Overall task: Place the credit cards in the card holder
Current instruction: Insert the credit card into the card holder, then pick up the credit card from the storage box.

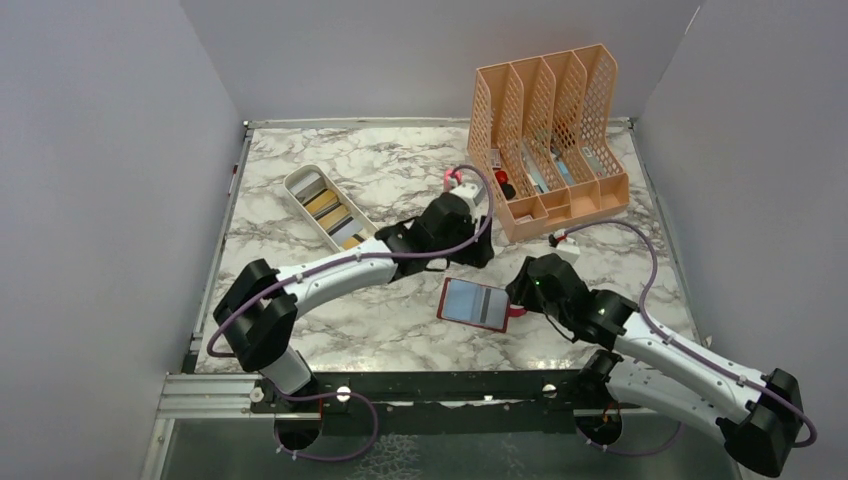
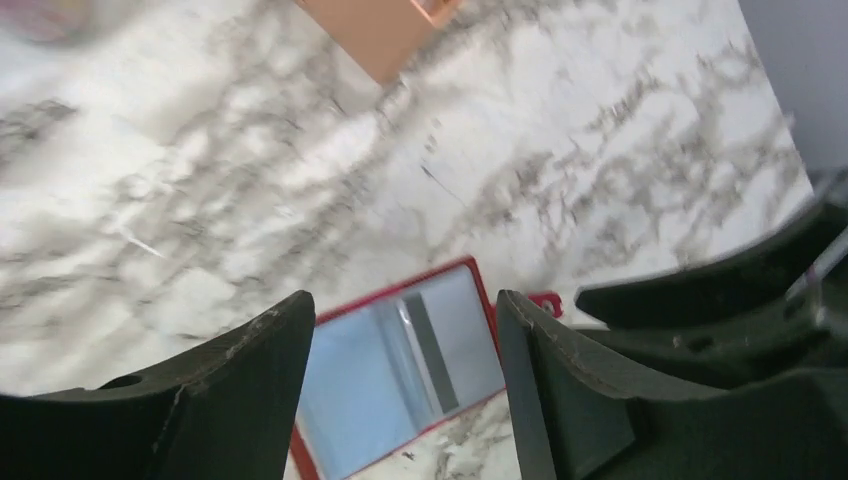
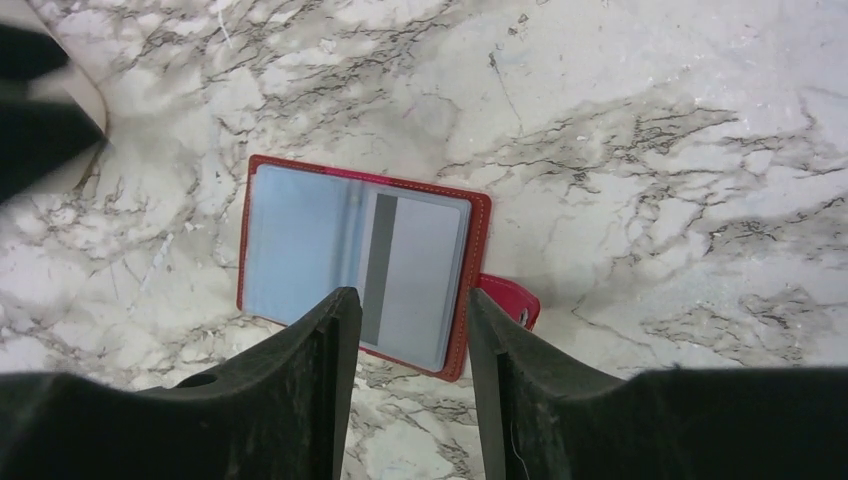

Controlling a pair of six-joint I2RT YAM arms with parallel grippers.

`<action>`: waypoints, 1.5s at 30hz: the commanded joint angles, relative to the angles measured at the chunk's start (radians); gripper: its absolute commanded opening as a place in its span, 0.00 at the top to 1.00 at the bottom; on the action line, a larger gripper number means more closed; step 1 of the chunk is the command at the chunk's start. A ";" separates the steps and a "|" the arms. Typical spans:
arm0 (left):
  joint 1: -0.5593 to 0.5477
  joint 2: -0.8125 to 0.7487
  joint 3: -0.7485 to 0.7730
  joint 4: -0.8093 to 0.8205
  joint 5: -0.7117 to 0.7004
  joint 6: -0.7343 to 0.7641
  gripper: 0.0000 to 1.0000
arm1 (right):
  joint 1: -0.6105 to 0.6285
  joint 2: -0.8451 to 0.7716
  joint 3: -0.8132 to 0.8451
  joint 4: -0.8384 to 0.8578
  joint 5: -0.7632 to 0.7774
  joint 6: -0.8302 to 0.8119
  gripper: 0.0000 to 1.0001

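The red card holder (image 1: 473, 304) lies open and flat on the marble, its clasp tab pointing right. In the right wrist view the card holder (image 3: 300, 240) shows pale blue sleeves, and a grey card with a dark stripe (image 3: 412, 275) sits in its right half. My right gripper (image 3: 412, 298) hovers open over the holder's near edge, holding nothing. My left gripper (image 2: 402, 305) is open and empty too, above the card holder (image 2: 400, 370) from the far side. In the top view the left gripper (image 1: 474, 250) and right gripper (image 1: 520, 291) flank the holder.
A white tray (image 1: 298, 180) holding several cards stands at the back left. An orange file organizer (image 1: 548, 140) stands at the back right, its corner (image 2: 375, 30) showing in the left wrist view. The right arm (image 2: 720, 330) is close to my left fingers.
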 commanded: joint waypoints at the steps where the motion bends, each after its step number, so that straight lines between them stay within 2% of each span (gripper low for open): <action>1: 0.093 -0.039 0.158 -0.279 -0.152 0.338 0.25 | -0.001 -0.045 0.035 -0.004 -0.042 -0.078 0.50; 3: 0.137 -0.047 0.207 -0.334 -0.214 0.436 0.23 | -0.001 -0.061 0.039 -0.004 -0.057 -0.095 0.48; 5: 0.189 -0.065 0.223 -0.351 -0.206 0.574 0.23 | -0.001 -0.078 0.035 0.010 -0.072 -0.119 0.48; 8: 0.217 -0.111 0.180 -0.304 -0.293 0.834 0.22 | -0.001 -0.102 0.020 0.043 -0.083 -0.154 0.47; 10: 0.272 -0.127 0.148 -0.249 -0.366 0.911 0.27 | -0.001 -0.110 0.020 0.047 -0.085 -0.163 0.47; 13: 0.411 -0.129 0.133 -0.190 -0.279 1.006 0.33 | -0.001 -0.122 0.015 0.063 -0.094 -0.174 0.47; 17: 0.530 -0.104 0.089 -0.090 -0.254 1.141 0.38 | -0.002 -0.117 0.009 0.085 -0.110 -0.180 0.48; 21: 0.675 -0.034 0.081 -0.017 -0.161 1.226 0.43 | -0.001 -0.090 0.031 0.077 -0.109 -0.189 0.48; 26: 0.774 0.092 0.115 0.017 -0.112 1.297 0.49 | -0.001 -0.057 0.059 0.075 -0.108 -0.212 0.48; 34: 0.820 0.224 0.136 0.045 -0.166 1.363 0.49 | -0.002 -0.025 0.063 0.087 -0.087 -0.241 0.48; 45: 0.837 0.278 0.097 0.182 -0.263 1.441 0.51 | -0.001 0.015 0.093 0.086 -0.063 -0.253 0.48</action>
